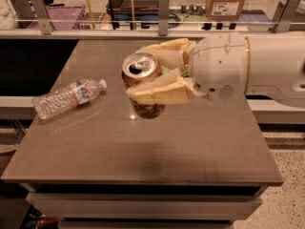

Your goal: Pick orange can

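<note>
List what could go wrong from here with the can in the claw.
1. The claw holds the orange can apparently clear of the table; a loose grip would likely drop it.
2. The can's top looks opened, so tilting might spill anything inside.
3. The water bottle lies on its side to the left; a swing that way could roll it off.
</note>
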You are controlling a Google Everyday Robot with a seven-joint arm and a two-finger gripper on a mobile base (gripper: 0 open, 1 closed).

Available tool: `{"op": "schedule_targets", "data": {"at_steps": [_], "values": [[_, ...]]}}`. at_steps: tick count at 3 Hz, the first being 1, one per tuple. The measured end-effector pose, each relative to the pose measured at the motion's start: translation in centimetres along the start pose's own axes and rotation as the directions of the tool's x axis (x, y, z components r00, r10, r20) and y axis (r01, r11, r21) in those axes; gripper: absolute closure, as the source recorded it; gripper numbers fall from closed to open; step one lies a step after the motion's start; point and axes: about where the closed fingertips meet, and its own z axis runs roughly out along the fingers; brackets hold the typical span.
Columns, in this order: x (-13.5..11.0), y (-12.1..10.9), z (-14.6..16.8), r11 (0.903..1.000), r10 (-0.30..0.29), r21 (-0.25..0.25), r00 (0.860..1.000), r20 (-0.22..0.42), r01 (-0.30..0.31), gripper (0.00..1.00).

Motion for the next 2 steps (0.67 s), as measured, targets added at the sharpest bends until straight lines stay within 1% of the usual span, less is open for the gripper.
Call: {"op": "schedule_targets", "data": {"at_steps": [1,2], "values": [[-2.16,-0.04,0.42,0.9983,-0.058,-0.010,0.998,-0.017,0.058,1.00],[-2.16,-0.04,0.42,0.9983,-0.058,-0.010,0.998,-0.017,0.058,1.00]]}}
